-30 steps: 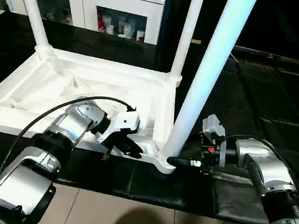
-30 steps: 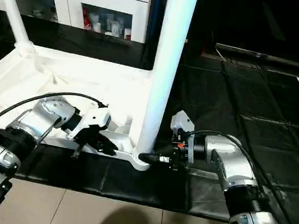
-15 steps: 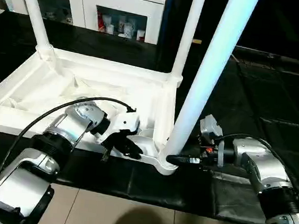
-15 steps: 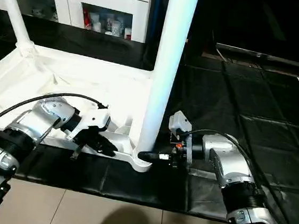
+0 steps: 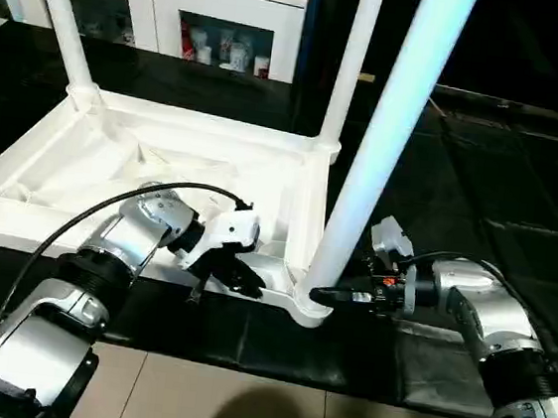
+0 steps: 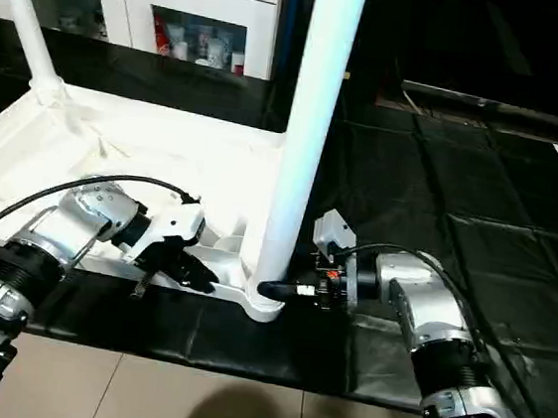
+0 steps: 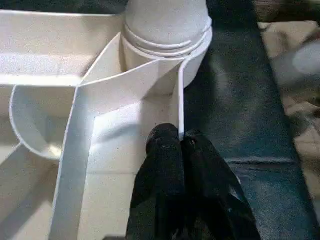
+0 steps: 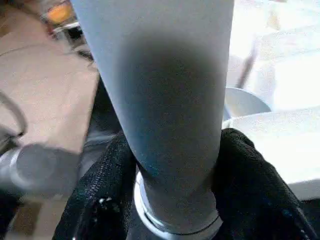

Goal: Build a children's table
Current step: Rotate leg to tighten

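Observation:
The white table top point(image 5: 114, 167) lies upside down on a black mat, ribbed underside up. Two legs stand in its far sockets, the far-left leg point(image 5: 64, 22) and the far-right leg point(image 5: 349, 67). A third leg point(image 5: 385, 150) rises from the near right corner socket point(image 5: 309, 307). My left gripper point(image 5: 237, 277) is shut on the thin near rim point(image 7: 180, 105) of the top, just beside that socket. My right gripper point(image 5: 328, 296) is shut around the base of the near leg point(image 8: 170, 100), with its black fingers point(image 8: 250, 175) on either side.
A white cabinet with glass doors point(image 5: 229, 24) stands at the back. The black mat point(image 5: 481, 190) stretches to the right of the table top. Beige floor tiles point(image 5: 238, 404) lie in front. A black cable point(image 5: 88, 219) loops over my left forearm.
My right wrist has crept slightly left toward the leg's base, still holding it. The left gripper keeps its grip on the rim.

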